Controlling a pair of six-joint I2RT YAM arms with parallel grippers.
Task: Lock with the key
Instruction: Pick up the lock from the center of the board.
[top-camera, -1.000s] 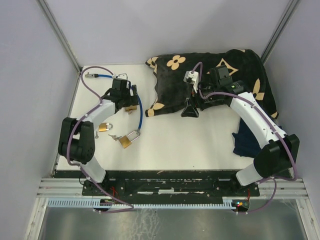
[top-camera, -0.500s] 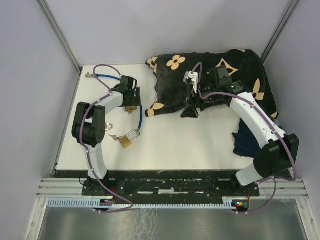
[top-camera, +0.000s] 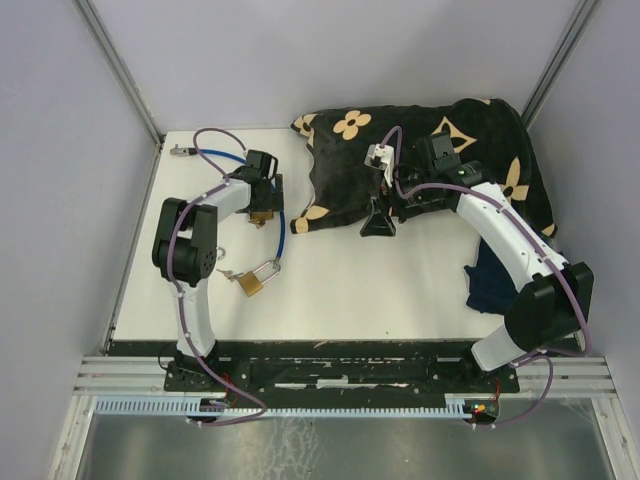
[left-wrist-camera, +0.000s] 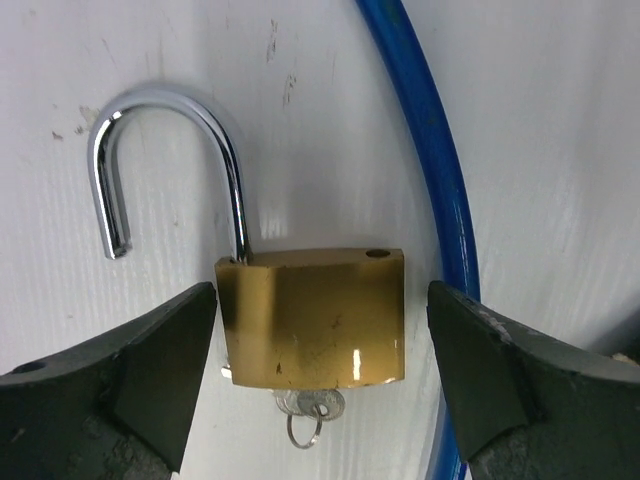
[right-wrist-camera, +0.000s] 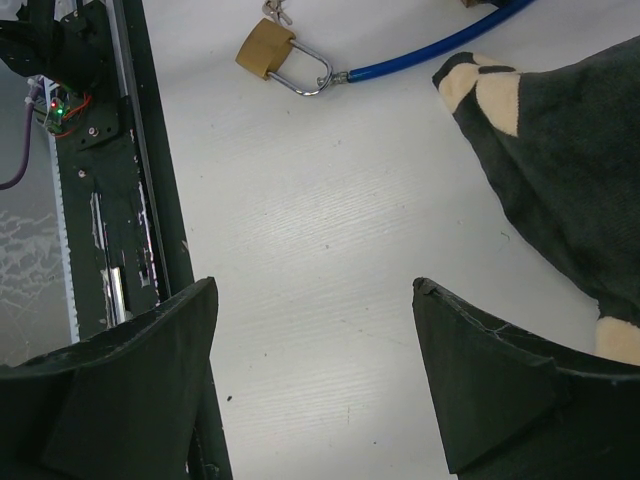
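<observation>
padlock (left-wrist-camera: 312, 318) lying on table (top-camera: 380, 290) between left gripper (left-wrist-camera: 320, 340) fingers | key (left-wrist-camera: 305, 405) sitting in its end opposite the shackle | cable (left-wrist-camera: 440, 180) running just right of it | second padlock (top-camera: 255, 281) lying nearer the bases, at cable's end | cloth (top-camera: 420, 160) lying rear right, right gripper (top-camera: 381, 222) hovering at its front edge

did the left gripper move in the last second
Yes. In the top view the left gripper moved down, closer to the table, and is open over the brass padlock.

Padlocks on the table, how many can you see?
2. An open-shackled padlock lies inside the open left gripper, beside the blue cable; a second padlock sits on that cable's near end. The left arm may hide another.
</observation>
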